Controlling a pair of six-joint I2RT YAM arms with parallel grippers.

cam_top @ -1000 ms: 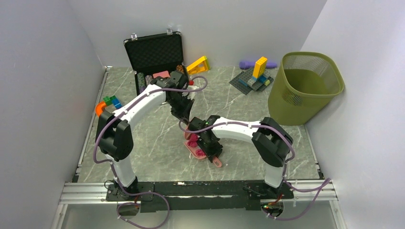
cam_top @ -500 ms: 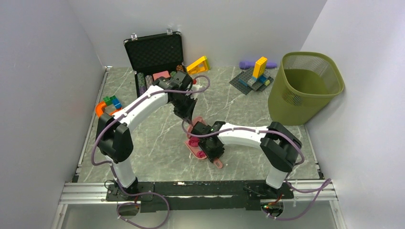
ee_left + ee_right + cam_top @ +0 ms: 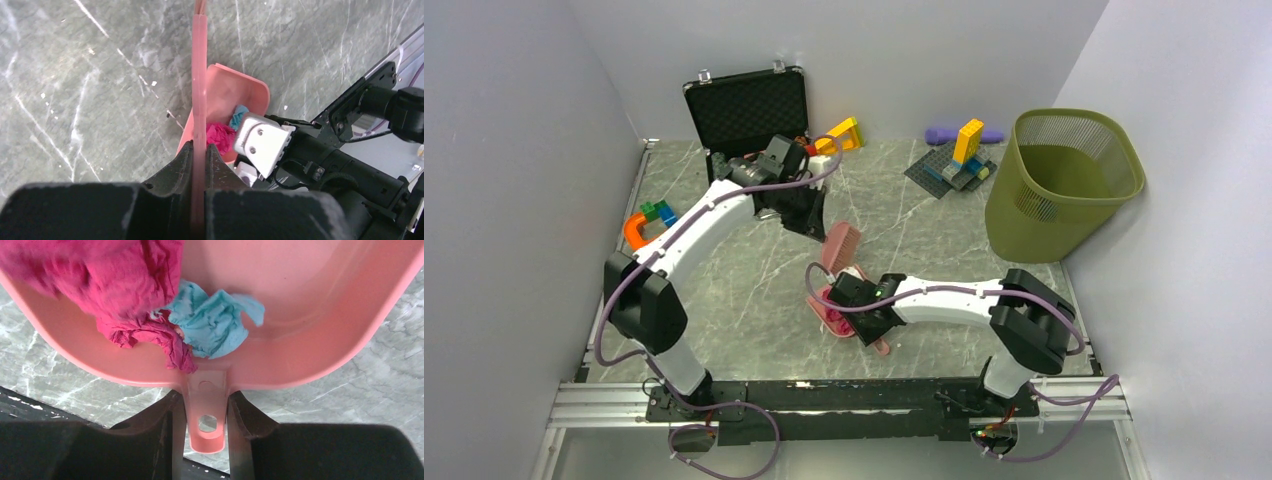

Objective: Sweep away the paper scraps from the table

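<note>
My left gripper [image 3: 808,214] is shut on the handle of a pink brush [image 3: 842,246] and holds it above the table [image 3: 734,300], bristles hanging just behind the dustpan. In the left wrist view the brush [image 3: 199,75] runs edge-on out of the shut gripper [image 3: 199,148]. My right gripper [image 3: 871,320] is shut on the handle of a pink dustpan [image 3: 836,318] lying on the table. In the right wrist view the gripper [image 3: 206,402] clamps the handle tab of the dustpan [image 3: 310,315]. Magenta paper scraps [image 3: 115,280] and a teal one [image 3: 210,322] lie in it.
An olive waste basket [image 3: 1064,180] stands at the right. An open black case [image 3: 749,112] with poker chips stands at the back left. Building blocks [image 3: 959,158] sit at the back, more blocks [image 3: 649,218] by the left wall, and a yellow piece [image 3: 840,135] near the case.
My left gripper has lifted the brush up and back from the dustpan, so its bristle head now shows. My right gripper has only turned a little in place, still holding the dustpan.
</note>
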